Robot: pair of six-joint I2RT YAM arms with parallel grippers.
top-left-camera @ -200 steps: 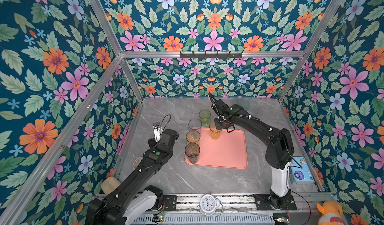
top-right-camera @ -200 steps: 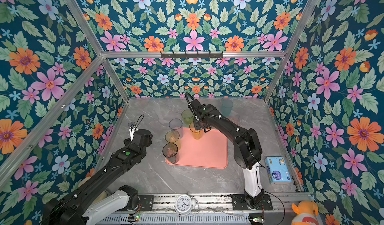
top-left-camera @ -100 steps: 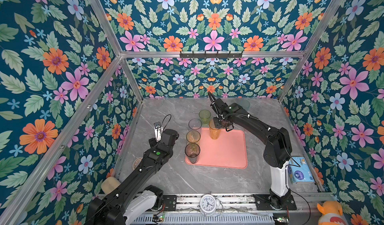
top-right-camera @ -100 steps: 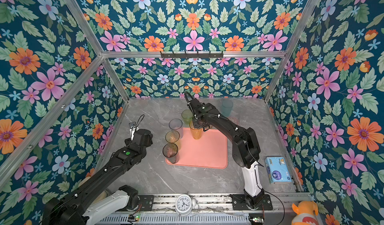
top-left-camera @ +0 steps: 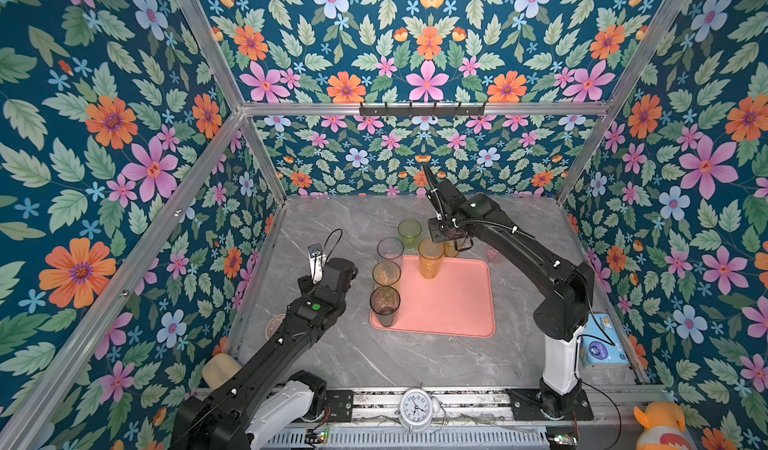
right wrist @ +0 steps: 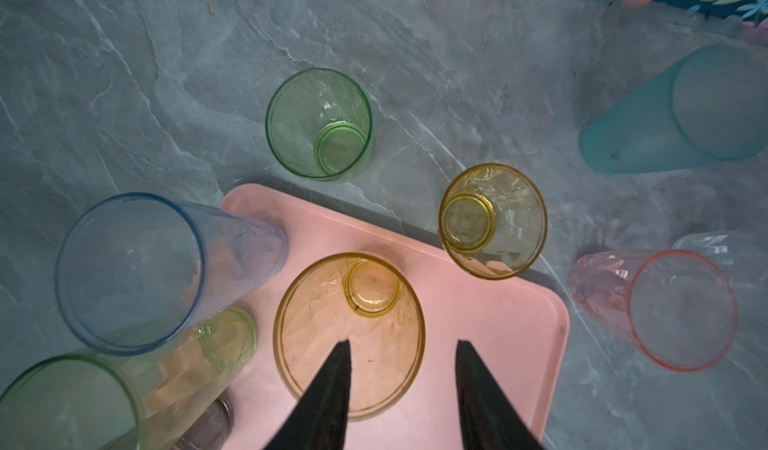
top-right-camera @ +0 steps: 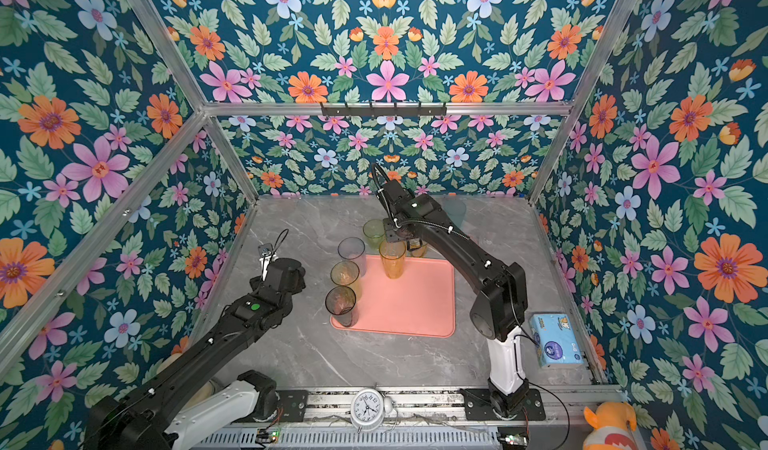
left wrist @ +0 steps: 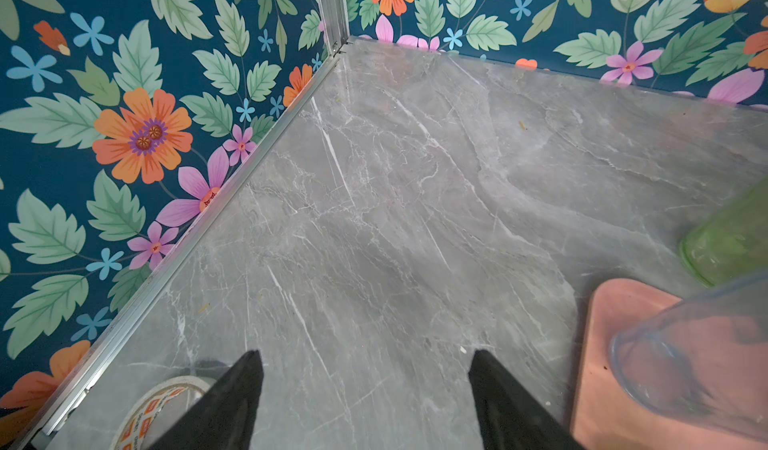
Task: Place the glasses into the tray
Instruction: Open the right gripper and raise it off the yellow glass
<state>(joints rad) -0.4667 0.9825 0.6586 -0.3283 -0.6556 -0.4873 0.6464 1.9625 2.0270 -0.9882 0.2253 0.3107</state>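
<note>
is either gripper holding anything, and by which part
Nothing is held. The right gripper stands open astride the rim of the tall amber glass on the tray; the left gripper is open over the table.

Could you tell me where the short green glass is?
In both top views, the short green glass stands on the table beyond the tray's far left corner.

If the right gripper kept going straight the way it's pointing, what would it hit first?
Probably the tall amber glass on the pink tray: seen from the wrist, the right gripper has one finger over its mouth, the other over tray beside it. Height above the glass is unclear.
</note>
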